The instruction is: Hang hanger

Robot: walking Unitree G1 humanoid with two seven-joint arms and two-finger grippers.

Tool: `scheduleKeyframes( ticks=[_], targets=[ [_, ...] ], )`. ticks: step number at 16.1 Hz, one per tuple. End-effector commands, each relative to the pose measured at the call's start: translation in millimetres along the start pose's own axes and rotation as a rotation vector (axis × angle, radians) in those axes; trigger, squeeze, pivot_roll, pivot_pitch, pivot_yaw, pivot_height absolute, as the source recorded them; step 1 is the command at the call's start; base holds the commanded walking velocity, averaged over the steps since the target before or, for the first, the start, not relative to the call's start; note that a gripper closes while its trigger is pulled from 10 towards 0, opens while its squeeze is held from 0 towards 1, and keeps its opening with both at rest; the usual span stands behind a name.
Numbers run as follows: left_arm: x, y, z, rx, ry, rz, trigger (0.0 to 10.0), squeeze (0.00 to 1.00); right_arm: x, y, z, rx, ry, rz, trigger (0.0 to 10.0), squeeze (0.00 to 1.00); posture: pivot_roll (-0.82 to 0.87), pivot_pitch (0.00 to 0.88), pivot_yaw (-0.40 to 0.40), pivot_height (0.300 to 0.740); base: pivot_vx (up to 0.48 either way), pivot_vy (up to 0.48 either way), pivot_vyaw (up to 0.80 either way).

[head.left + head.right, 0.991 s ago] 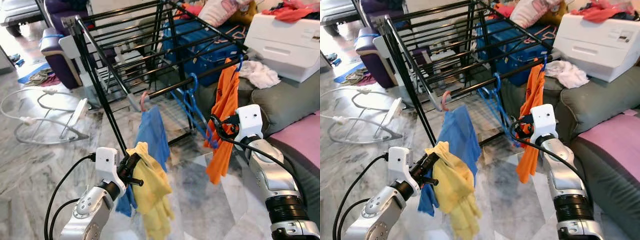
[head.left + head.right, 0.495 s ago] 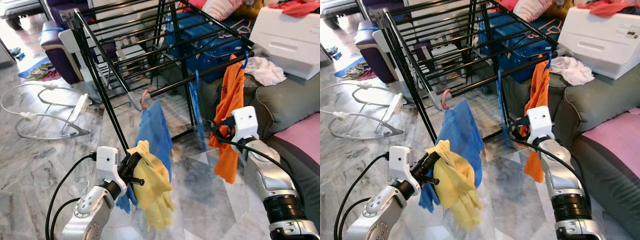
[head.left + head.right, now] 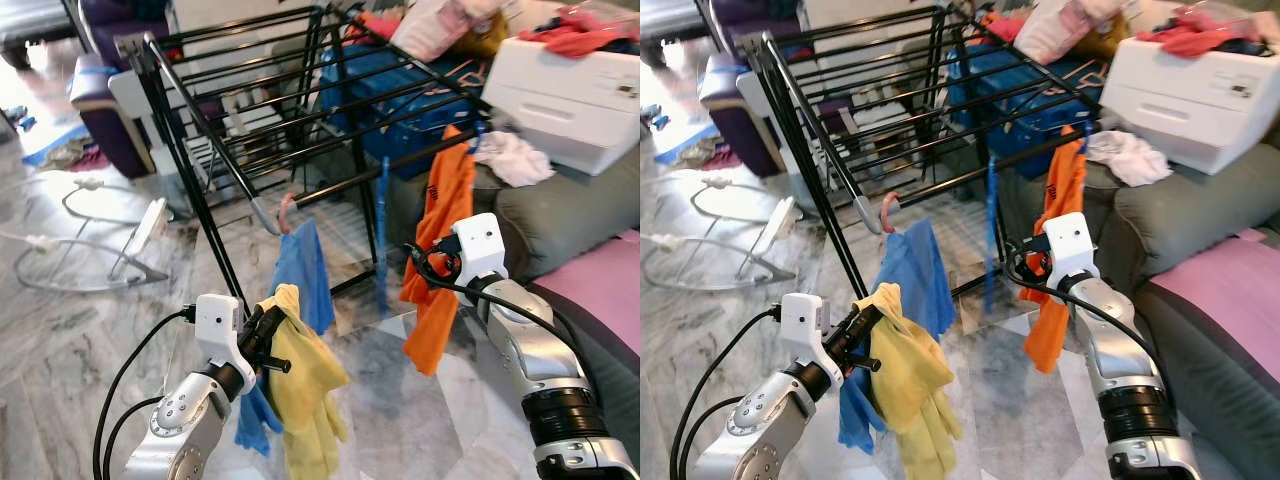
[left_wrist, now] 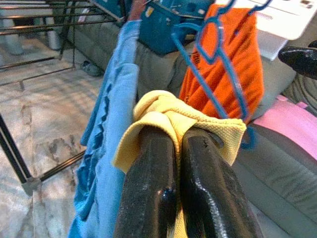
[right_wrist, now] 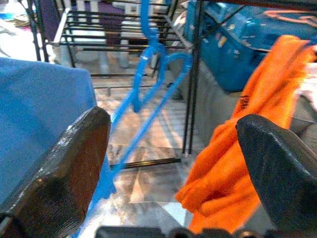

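An empty blue hanger (image 3: pixel 382 235) hangs edge-on from the front rail of the black drying rack (image 3: pixel 230 140). To its left, a blue cloth (image 3: pixel 300 270) hangs on a pink hook. To its right, an orange shirt (image 3: pixel 440 250) hangs on another blue hanger. My right gripper (image 5: pixel 171 121) is open with nothing in it. It sits just in front of the orange shirt and points at the empty hanger (image 5: pixel 148 74). My left gripper (image 4: pixel 178 136) is low at the front left, shut on a yellow cloth (image 3: pixel 305 385) that droops from its fingers.
A grey-green sofa (image 3: pixel 570 200) with a white box (image 3: pixel 570 85) and a pink cushion (image 3: pixel 600 275) stands on the right. A blue container (image 3: pixel 400 95) is behind the rack. A purple chair (image 3: pixel 100 110) and a white wire frame (image 3: pixel 90 250) are on the marble floor at left.
The empty blue hanger has turned from face-on to edge-on on the rail, apart from my right gripper. The head view has shifted. My left gripper still holds the yellow cloth.
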State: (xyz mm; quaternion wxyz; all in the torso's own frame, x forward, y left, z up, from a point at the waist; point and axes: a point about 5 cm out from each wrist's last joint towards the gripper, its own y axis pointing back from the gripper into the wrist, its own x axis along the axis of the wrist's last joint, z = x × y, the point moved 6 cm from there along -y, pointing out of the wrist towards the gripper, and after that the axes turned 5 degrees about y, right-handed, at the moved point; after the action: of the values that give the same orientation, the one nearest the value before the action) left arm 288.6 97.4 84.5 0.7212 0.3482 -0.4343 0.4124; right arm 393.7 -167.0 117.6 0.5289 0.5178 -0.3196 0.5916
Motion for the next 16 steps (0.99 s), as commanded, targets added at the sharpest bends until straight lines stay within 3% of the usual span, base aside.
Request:
scheduleKeyframes(
  ticks=[1, 5, 11, 16],
  targets=[
    [7.7, 0.6, -0.8, 0.004, -0.020, 0.028, 10.0, 0.00, 4.5, -3.4, -3.7, 0.017, 0.009, 0.001, 10.0, 0.00, -0.02, 0.013, 0.058, 0.740, 0.341, 0.000, 0.00],
    [7.3, -0.2, -0.6, 0.002, -0.020, 0.027, 10.0, 0.00, 3.6, -3.4, -4.0, 0.023, 0.013, -0.004, 10.0, 0.00, -0.02, 0.013, 0.056, 0.740, 0.300, 0.000, 0.00],
    [5.7, -0.3, -1.5, 0.013, -0.021, 0.022, 10.0, 0.00, -1.6, -10.4, -13.9, 0.071, -0.005, -0.039, 10.0, 0.00, -0.02, 0.019, 0.051, 0.740, 0.000, 0.000, 0.00],
    [3.6, 0.0, -1.7, 0.019, -0.022, 0.015, 10.0, 0.00, 14.0, -14.9, -22.0, 0.097, 0.008, 0.020, 10.0, 0.00, -0.02, 0.023, 0.048, 0.740, 0.000, 0.000, 0.00]
  ],
)
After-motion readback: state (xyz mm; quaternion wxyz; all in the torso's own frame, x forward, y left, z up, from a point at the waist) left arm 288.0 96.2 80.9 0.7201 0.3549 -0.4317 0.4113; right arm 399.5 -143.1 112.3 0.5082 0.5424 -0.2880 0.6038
